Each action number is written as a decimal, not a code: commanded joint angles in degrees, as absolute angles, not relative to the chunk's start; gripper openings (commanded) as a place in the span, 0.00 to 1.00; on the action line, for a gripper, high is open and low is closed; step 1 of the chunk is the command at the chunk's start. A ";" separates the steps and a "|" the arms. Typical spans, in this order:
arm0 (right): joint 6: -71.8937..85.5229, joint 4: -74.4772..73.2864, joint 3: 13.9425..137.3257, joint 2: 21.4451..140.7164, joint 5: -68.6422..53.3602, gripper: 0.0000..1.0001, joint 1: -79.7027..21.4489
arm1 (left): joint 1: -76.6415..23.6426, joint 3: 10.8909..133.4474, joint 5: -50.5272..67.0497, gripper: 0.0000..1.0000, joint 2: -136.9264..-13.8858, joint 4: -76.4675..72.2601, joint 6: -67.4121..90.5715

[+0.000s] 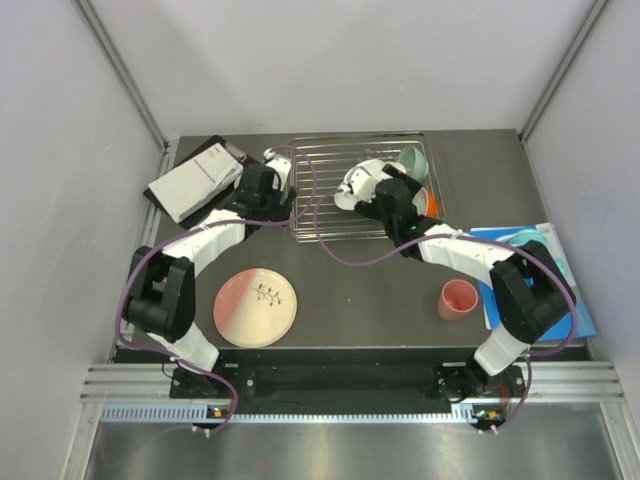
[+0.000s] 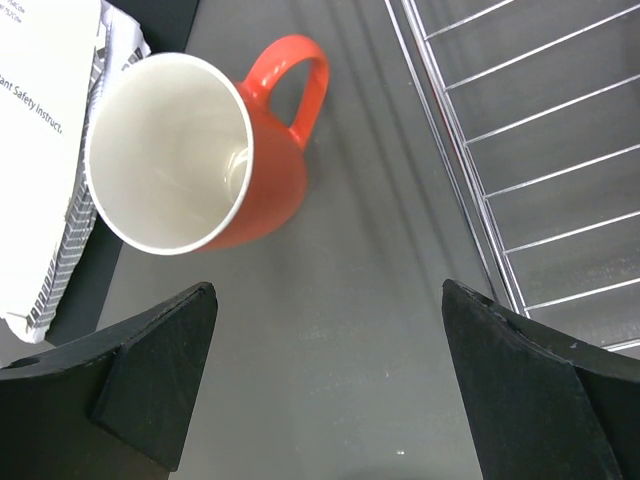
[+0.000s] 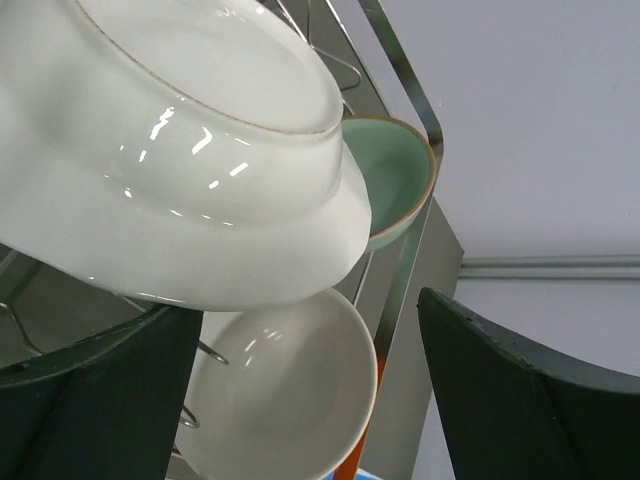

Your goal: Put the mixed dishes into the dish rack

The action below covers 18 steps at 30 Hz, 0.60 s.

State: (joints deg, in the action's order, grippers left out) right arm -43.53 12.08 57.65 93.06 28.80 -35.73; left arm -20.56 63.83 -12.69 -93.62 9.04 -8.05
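Observation:
The orange handled mug (image 2: 215, 150) lies on its side on the table between the booklet and the dish rack (image 2: 530, 170); it shows as a white mouth in the top view (image 1: 271, 156). My left gripper (image 2: 330, 300) is open and empty just in front of it (image 1: 278, 173). The white plate (image 3: 180, 150) stands tilted in the dish rack (image 1: 330, 190), against my right gripper's left finger. My right gripper (image 3: 308, 302) is open over the rack (image 1: 373, 193). The mint green bowl (image 3: 385, 180) stands at the rack's far right corner (image 1: 415, 160). The pink-and-cream plate (image 1: 255, 306) and the salmon-pink cup (image 1: 458, 299) sit on the table.
A white-lined orange bowl (image 3: 290, 400) stands in the rack to the right of the white plate (image 1: 429, 204). The black-and-white booklet (image 1: 195, 178) lies left of the rack. A blue tray with turquoise items (image 1: 535, 255) is at the right, under my right arm.

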 commanded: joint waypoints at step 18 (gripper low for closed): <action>-41.84 13.27 69.96 100.90 20.39 0.34 -35.42 | -21.62 62.05 -9.32 0.99 -91.41 8.00 -6.33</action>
State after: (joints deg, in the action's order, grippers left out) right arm -43.77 12.43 66.50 99.31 22.22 -35.86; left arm -20.56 62.54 -12.38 -93.47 9.06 -7.38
